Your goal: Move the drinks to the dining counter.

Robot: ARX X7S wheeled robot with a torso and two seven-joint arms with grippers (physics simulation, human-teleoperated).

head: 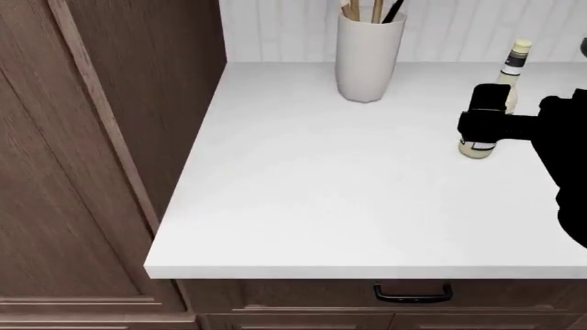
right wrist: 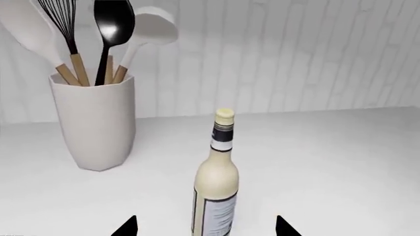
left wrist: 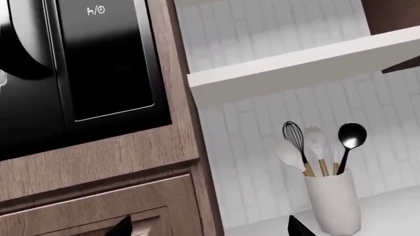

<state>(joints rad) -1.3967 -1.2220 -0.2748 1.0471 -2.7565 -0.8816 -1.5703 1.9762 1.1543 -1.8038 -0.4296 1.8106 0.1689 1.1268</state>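
One drink shows: a tall cream bottle point(right wrist: 217, 187) with a white label stands upright on the white cabinet top point(head: 303, 192). In the head view the bottle point(head: 510, 69) is at the right, partly hidden by my right gripper point(head: 483, 127). The right gripper point(right wrist: 206, 227) is open, with the bottle's body ahead of its two fingertips point(right wrist: 130, 227), not yet between them. My left gripper point(left wrist: 210, 227) is open and holds nothing; it faces a wooden cabinet edge and the backsplash, and is outside the head view. The dining counter is out of view.
A white utensil holder point(head: 369, 58) with spoons and a whisk stands at the back of the top, left of the bottle. A tall wooden cabinet point(head: 110, 137) with a black oven point(left wrist: 98, 59) bounds the left. A white shelf point(left wrist: 302, 64) hangs above. A black-handled drawer point(head: 413, 294) lies below the front edge.
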